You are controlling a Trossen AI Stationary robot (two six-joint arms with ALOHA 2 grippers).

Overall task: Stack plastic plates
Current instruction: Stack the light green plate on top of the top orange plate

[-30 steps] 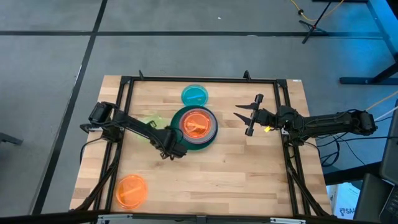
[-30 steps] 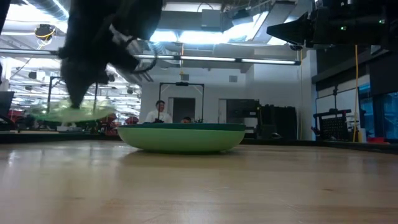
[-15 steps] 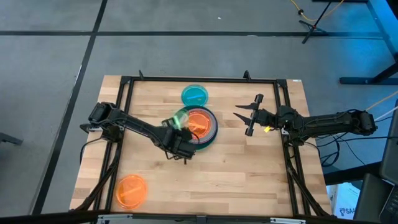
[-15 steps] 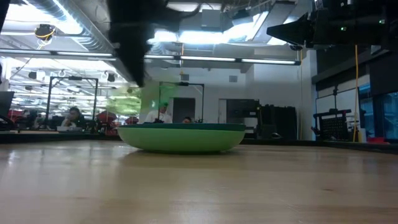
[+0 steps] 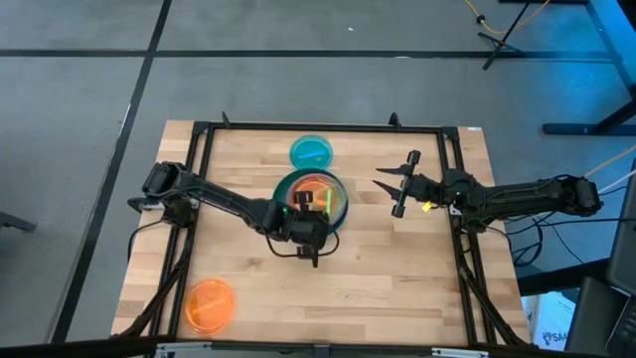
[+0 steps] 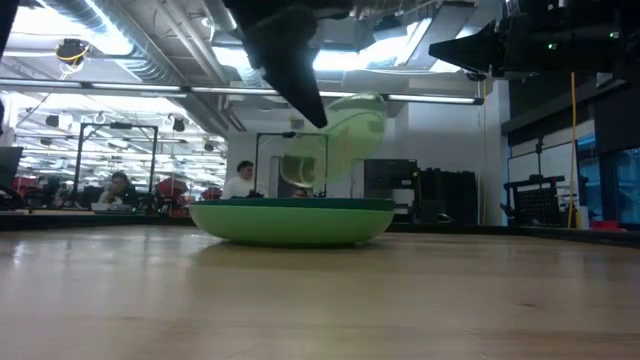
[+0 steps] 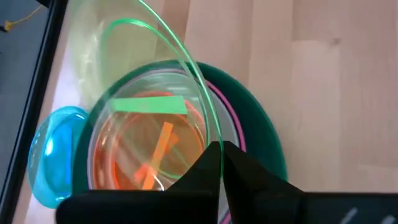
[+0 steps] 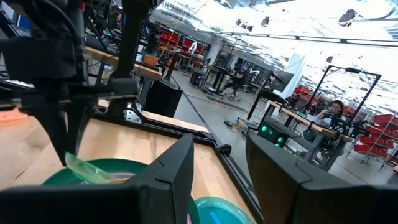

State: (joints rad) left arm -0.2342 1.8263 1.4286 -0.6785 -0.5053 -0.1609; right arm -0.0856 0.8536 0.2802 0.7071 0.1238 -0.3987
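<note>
A small translucent lime plastic plate (image 7: 155,74) is gripped by its rim in the clenched left end effector (image 5: 316,242), tilted just above the stack of round plastic plates (image 5: 316,199). The right end effector (image 5: 390,189) is held released beside it. A blue plate (image 5: 311,152) and an orange plate (image 5: 210,303) are left unstacked on the wooden surface (image 5: 397,288).

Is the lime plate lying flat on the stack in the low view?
No: the lime plate hangs tilted above the stack, pinched by the left gripper.
</note>
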